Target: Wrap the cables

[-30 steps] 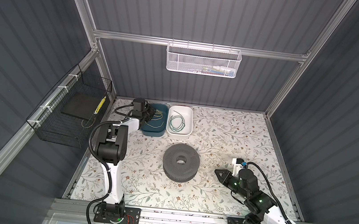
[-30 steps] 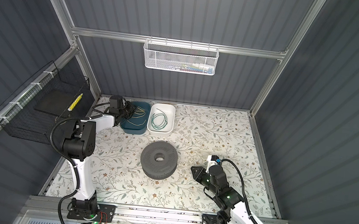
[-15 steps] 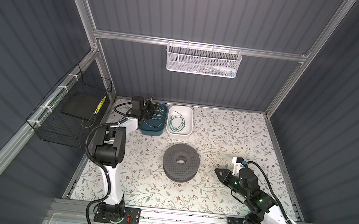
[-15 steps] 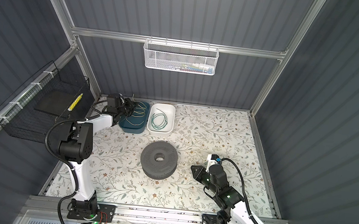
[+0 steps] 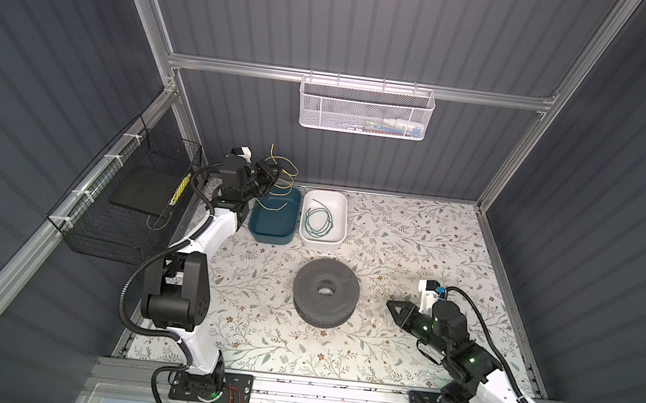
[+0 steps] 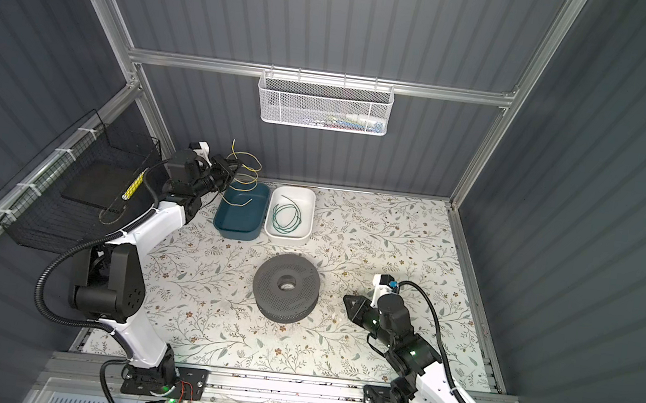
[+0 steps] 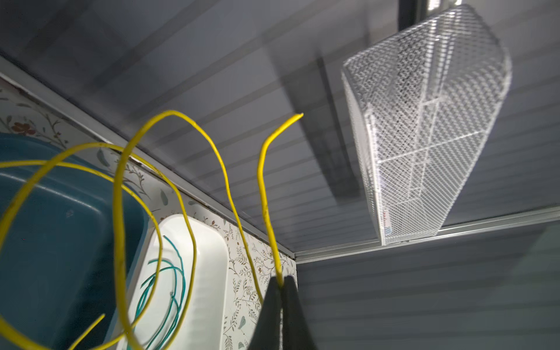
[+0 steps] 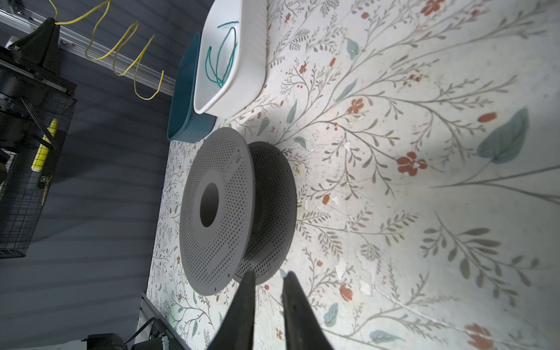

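Now my left gripper (image 7: 281, 283) pinches the yellow cable (image 7: 263, 194), coils dangling over the teal bin (image 5: 271, 236), upper left; I'd swing slowly toward the spool (image 5: 326, 293), where my right gripper (image 8: 268, 277) hovers narrow, empty.

We are seeing bright overhead light on the mat (image 5: 413, 238), dim walls (image 5: 626, 206).
We are noticing a soft shadow hugging the spool (image 5: 325, 295), motion blur smearing the basket (image 7: 424, 121) in the left wrist view, and the near yellow wire (image 7: 121, 212) going soft.
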`<state>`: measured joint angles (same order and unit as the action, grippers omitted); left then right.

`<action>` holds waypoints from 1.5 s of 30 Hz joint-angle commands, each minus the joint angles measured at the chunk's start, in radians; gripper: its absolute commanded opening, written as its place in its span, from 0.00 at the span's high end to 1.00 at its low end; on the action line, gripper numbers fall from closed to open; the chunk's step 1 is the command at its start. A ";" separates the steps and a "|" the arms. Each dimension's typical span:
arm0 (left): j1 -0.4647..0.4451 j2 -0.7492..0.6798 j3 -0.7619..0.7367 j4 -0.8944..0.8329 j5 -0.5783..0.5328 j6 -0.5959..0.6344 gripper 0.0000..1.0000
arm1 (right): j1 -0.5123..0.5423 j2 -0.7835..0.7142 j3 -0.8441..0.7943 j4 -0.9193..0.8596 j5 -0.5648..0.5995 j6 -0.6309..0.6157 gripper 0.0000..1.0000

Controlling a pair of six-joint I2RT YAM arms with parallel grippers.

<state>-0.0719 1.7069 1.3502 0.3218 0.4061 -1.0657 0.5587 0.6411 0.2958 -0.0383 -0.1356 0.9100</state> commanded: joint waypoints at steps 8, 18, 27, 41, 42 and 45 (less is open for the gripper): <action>-0.081 -0.204 -0.075 0.042 0.287 0.110 1.00 | -0.002 0.146 0.254 0.088 -0.110 -0.112 0.57; -0.187 -0.404 -0.329 0.052 0.429 0.243 1.00 | -0.034 0.433 0.494 0.309 -0.313 -0.135 0.42; -0.261 -0.458 -0.306 -0.340 0.480 0.528 1.00 | -0.059 0.637 0.761 -0.067 -0.363 -0.476 0.44; -0.330 -0.435 -0.206 -0.614 0.518 0.720 1.00 | -0.023 0.856 0.973 -0.258 -0.226 -0.672 0.47; -0.331 -0.436 -0.205 -0.614 0.520 0.721 1.00 | -0.023 0.858 0.967 -0.249 -0.215 -0.669 0.48; -0.334 -0.438 -0.205 -0.617 0.527 0.727 1.00 | -0.024 0.865 0.956 -0.226 -0.149 -0.663 0.56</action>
<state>-0.3988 1.2739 1.1122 -0.2626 0.8970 -0.3759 0.5312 1.5070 1.2465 -0.2623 -0.3473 0.2653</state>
